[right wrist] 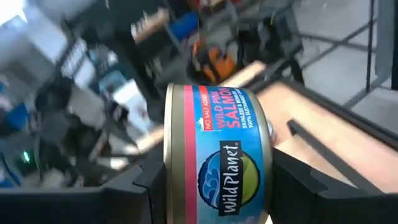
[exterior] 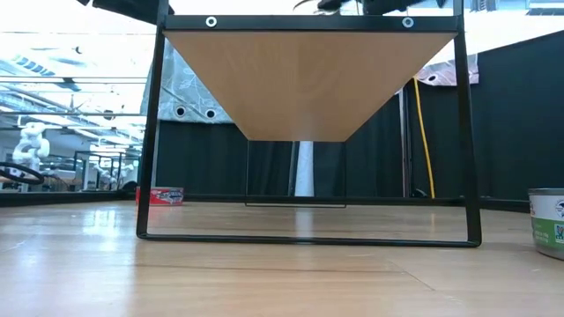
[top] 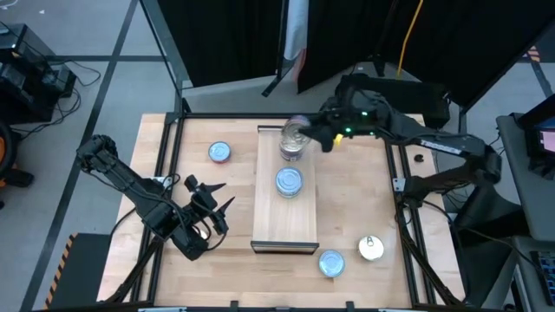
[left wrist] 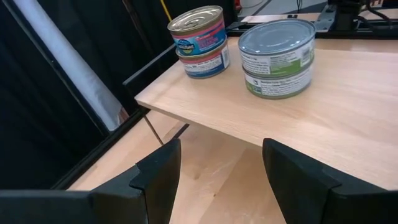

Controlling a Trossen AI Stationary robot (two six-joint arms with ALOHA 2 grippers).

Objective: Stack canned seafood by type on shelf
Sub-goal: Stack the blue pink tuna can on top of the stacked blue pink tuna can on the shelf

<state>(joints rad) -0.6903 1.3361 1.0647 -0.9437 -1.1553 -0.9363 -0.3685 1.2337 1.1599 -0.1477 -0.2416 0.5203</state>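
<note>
The shelf (top: 284,217) is a long light-wood board raised on a black frame in the table's middle. At its far end stands a stack of two salmon tins (left wrist: 200,40). Nearer stands a stack of two green-labelled tins (left wrist: 277,56). My right gripper (top: 305,132) hovers above the far stack, shut on another blue salmon tin (right wrist: 217,155). My left gripper (left wrist: 217,180) (top: 208,201) waits open to the left of the shelf, pointing at it, with nothing between its fingers. Three loose tins rest on the tabletop: one at far left (top: 220,152) and two at near right (top: 331,263), (top: 371,248). My right gripper pinches the salmon tin between its two fingers, one finger (right wrist: 134,186) on each flat end of the tin, beside its rim (right wrist: 169,162). The labelled round wall faces the wrist camera. The tin is lifted clear, above the shelf's far end.
The shelf's near half (top: 284,230) is bare wood. Its black frame legs (exterior: 150,132) stand on the tabletop, with open room under the board. A black rail frame (top: 401,182) borders the table. A tin (exterior: 551,220) sits at the low view's right edge.
</note>
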